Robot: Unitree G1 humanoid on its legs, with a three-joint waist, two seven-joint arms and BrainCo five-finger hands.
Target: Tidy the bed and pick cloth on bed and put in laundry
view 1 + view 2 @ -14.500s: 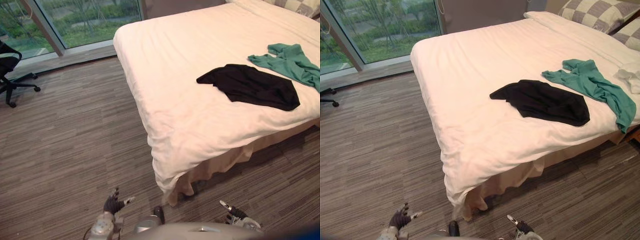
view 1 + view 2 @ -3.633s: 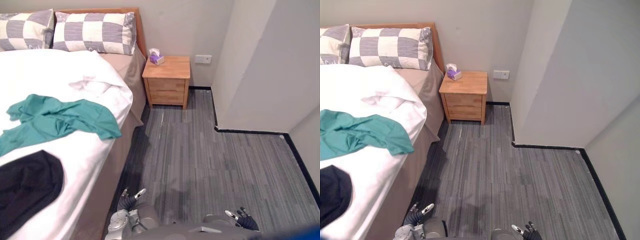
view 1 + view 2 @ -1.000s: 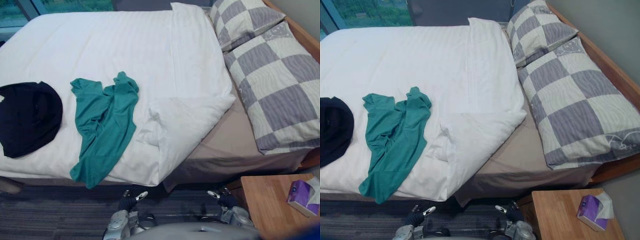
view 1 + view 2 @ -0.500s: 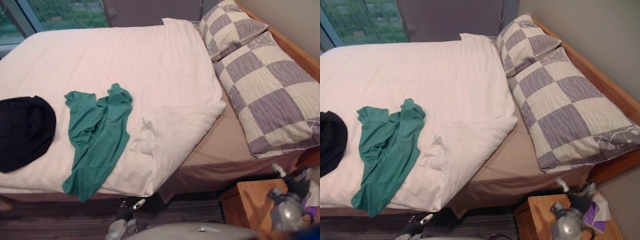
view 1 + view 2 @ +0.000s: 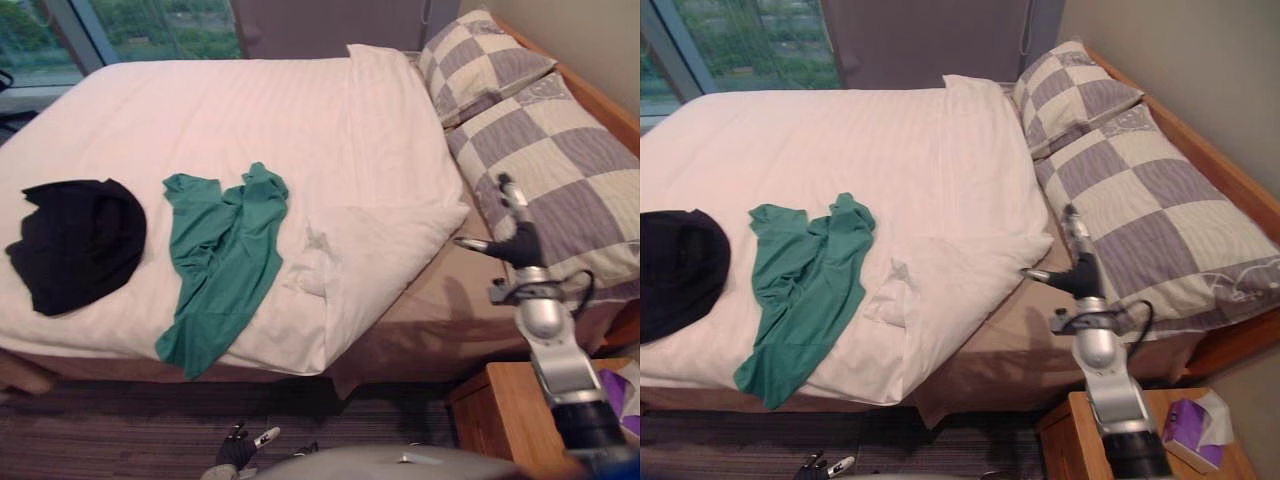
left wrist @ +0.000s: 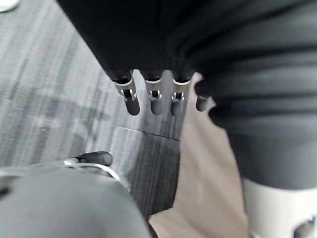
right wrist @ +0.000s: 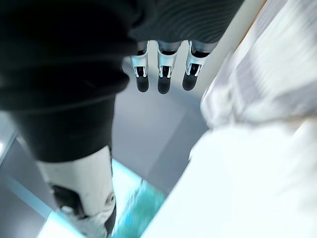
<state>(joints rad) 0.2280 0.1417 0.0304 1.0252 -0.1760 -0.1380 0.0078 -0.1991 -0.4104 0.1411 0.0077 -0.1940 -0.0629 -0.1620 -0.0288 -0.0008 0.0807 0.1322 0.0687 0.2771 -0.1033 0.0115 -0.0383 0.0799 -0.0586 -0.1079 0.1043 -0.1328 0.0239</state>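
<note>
A green cloth (image 5: 225, 255) lies crumpled on the white duvet (image 5: 250, 120), its lower end reaching the near edge of the bed. Further left a black cloth (image 5: 85, 240) sits in a heap. The duvet's near corner (image 5: 385, 250) is folded back, leaving tan sheet (image 5: 440, 310) bare. My right hand (image 5: 517, 243) is raised over that bare sheet, next to the front pillow, open with straight fingers (image 7: 161, 74) and holding nothing. My left hand (image 5: 240, 448) hangs low by the floor, open, fingers (image 6: 151, 96) straight.
Two checkered pillows (image 5: 565, 175) lean against the wooden headboard (image 5: 1200, 140) on the right. A wooden nightstand (image 5: 495, 420) with a purple tissue box (image 5: 1193, 425) stands below my right arm. Windows (image 5: 750, 40) run along the far side of the bed.
My right arm has risen from above the nightstand to over the bare sheet beside the pillows. The view has shifted a little. Both cloths lie where they were.
</note>
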